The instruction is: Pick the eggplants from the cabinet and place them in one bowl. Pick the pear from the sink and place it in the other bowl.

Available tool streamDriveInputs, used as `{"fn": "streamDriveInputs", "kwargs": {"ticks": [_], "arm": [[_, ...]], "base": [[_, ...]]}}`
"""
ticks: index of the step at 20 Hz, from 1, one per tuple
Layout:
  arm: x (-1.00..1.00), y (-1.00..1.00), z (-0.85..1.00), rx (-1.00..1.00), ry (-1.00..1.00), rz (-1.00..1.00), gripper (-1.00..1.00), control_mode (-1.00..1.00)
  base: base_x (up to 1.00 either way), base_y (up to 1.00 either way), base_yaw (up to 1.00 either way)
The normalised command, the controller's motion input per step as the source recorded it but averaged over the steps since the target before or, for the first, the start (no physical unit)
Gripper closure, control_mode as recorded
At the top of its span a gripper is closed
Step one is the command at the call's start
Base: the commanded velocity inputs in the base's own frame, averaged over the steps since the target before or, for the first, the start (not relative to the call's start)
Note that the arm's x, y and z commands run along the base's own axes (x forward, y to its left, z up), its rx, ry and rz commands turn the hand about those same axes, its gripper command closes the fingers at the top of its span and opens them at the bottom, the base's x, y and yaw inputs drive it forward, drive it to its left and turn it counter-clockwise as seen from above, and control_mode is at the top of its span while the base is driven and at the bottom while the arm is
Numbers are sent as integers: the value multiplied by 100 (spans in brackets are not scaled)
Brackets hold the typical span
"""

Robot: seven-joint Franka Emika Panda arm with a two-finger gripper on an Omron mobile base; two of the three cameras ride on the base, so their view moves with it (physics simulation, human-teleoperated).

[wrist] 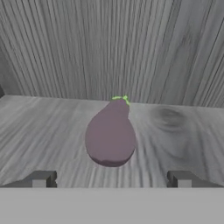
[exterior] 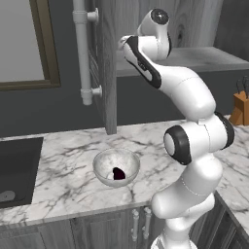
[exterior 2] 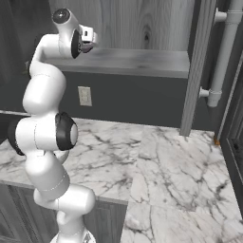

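Step in hand: fetching an eggplant from the cabinet shelf; one dark eggplant already lies in the pale bowl [exterior: 116, 167] on the marble counter [exterior: 63, 160], so I judge this is a later eggplant of the set.
Gripper: gripper [wrist: 111, 178] spread wide, nothing between the fingers; the two tips [wrist: 40, 178] stand apart at the bottom of the hand view.
Eggplant on shelf: eggplant [wrist: 110, 135] lies on the grey shelf [wrist: 43, 131] just ahead of the gripper, centred between the tips, not touching either; its green stem points away toward the cabinet's back wall [wrist: 109, 43].
Next move, my judgement: push straight forward until the fat end sits between the fingers, then close; the round body may roll if only one finger meets it first.
Arm: arm [exterior: 189, 97] reaches up into the open cabinet [exterior 2: 142, 61], beside its door [exterior: 108, 73].
Sink: dark basin [exterior: 17, 168] at the counter's left; pear not made out.
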Motion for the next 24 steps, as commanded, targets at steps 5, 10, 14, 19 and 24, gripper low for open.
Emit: {"fn": "streamDriveInputs", "kwargs": {"ticks": [5,10,14,19,24], "arm": [[23,6,0,0,0,-7,-100,-100],[28,4,1,0,0,-6,-100,-100],[17,2,22,0,3,-1,-100,-100],[7,0,8,0,5,0,-100,-100],[2,0,-11,0,8,0,-100,-100]], "base": [[0,0,0],[0,0,0],[0,0,0],[0,0,0],[0,0,0]]}}
